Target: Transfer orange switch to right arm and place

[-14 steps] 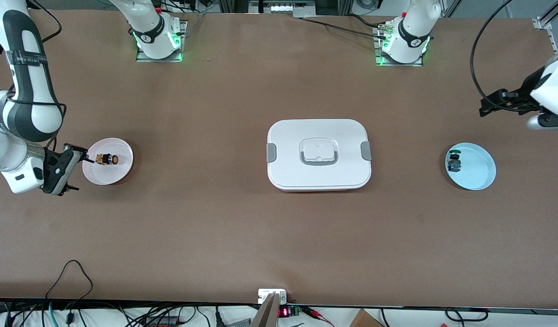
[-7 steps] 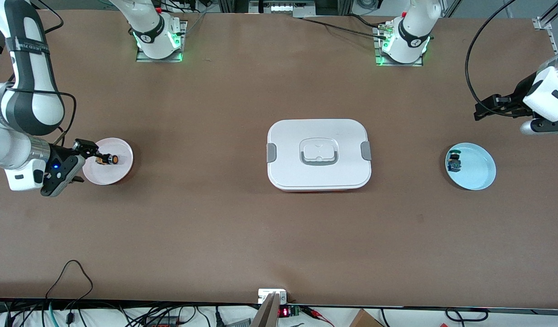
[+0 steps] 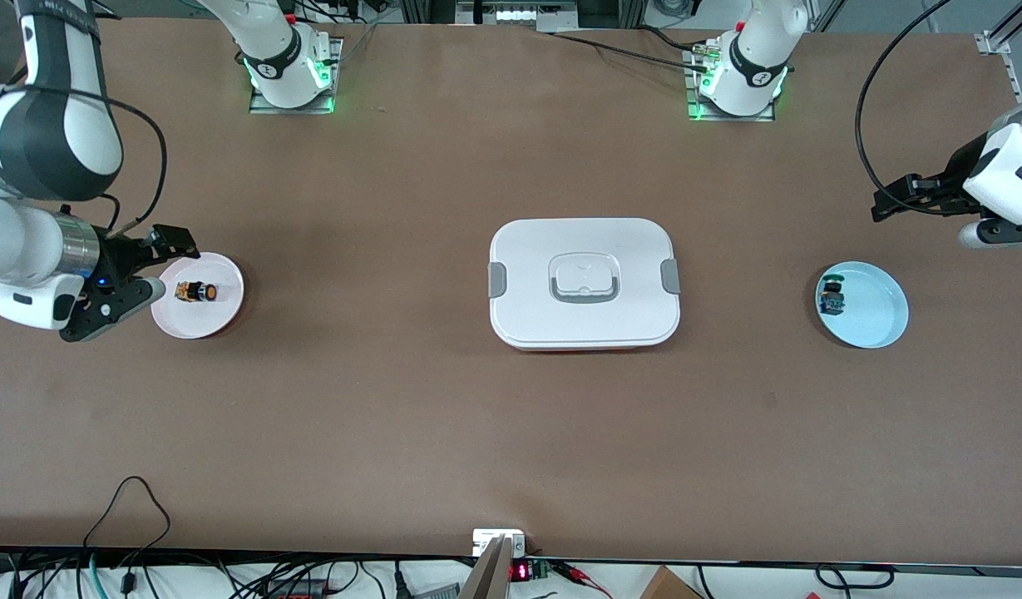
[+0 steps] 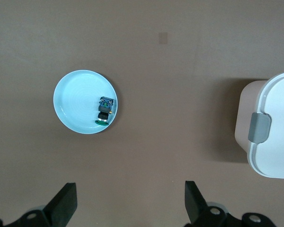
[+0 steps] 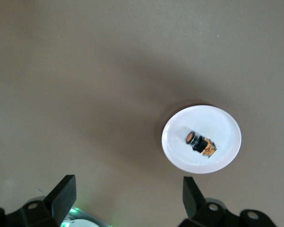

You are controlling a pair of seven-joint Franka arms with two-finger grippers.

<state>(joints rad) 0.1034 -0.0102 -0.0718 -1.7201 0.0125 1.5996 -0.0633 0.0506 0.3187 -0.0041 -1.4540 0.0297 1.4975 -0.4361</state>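
The orange switch [image 3: 196, 292] lies on its side on a small white plate [image 3: 219, 320] at the right arm's end of the table. The right wrist view shows the orange switch [image 5: 201, 143] in the middle of the white plate [image 5: 217, 123]. My right gripper [image 3: 163, 264] hangs open over the table beside that plate's rim, holding nothing. In its own view the right gripper [image 5: 128, 182] has only bare table between its fingers. My left gripper [image 3: 881, 204] is open and empty, up over the table at the left arm's end. The left gripper [image 4: 130, 189] frames bare table.
A light blue plate [image 3: 876, 320] holding a small blue-and-green part [image 3: 831, 297] lies at the left arm's end; both the blue plate [image 4: 73, 109] and the part [image 4: 104, 109] show in the left wrist view. A white lidded box [image 3: 584, 283] sits mid-table.
My right gripper has drawn back from the orange switch and turned, swinging toward the robots' bases; the switch stays on its plate. The left gripper shifted only slightly.
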